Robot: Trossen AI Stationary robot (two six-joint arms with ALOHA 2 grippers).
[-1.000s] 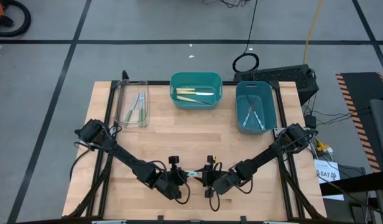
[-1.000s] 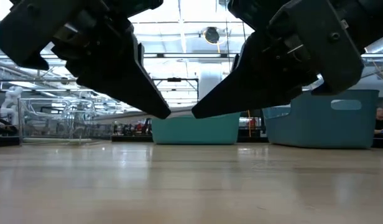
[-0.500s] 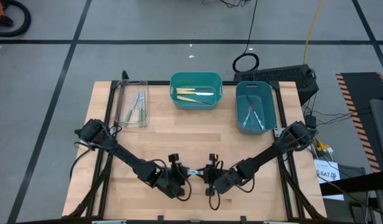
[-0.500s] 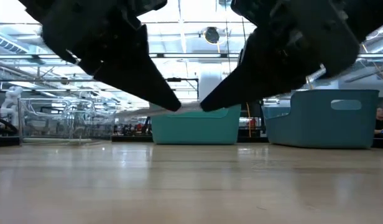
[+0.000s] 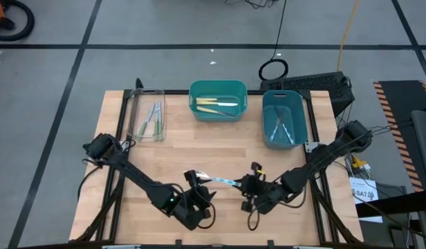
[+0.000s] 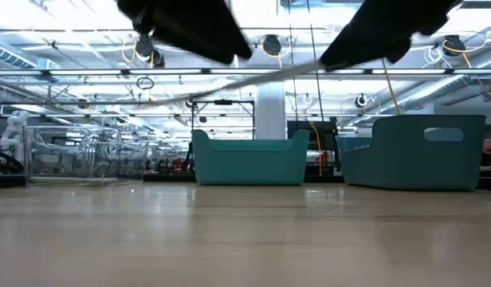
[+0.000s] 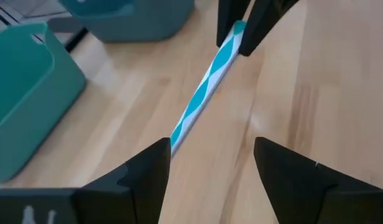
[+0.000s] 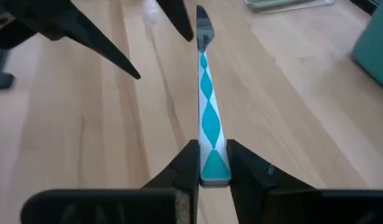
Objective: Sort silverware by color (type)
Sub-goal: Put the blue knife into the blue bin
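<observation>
The right gripper (image 5: 249,185) pinches a knife (image 5: 222,181) by the very end of its blue-and-white handle, holding it in the air above the front of the table (image 5: 220,149). The left gripper (image 5: 198,188) sits beside the blade end with its fingers (image 7: 143,171) spread wide, touching nothing.

The likely trouble is the grip itself: with only the handle's tip clamped and the rest sticking out, the knife could pivot or slip on the way to a bin (the blue bin (image 5: 283,119) holds similar pieces). A quick swing would make that worse.

The knife lies roughly level, its long axis running across the table, the blade pointing toward the left arm.
</observation>
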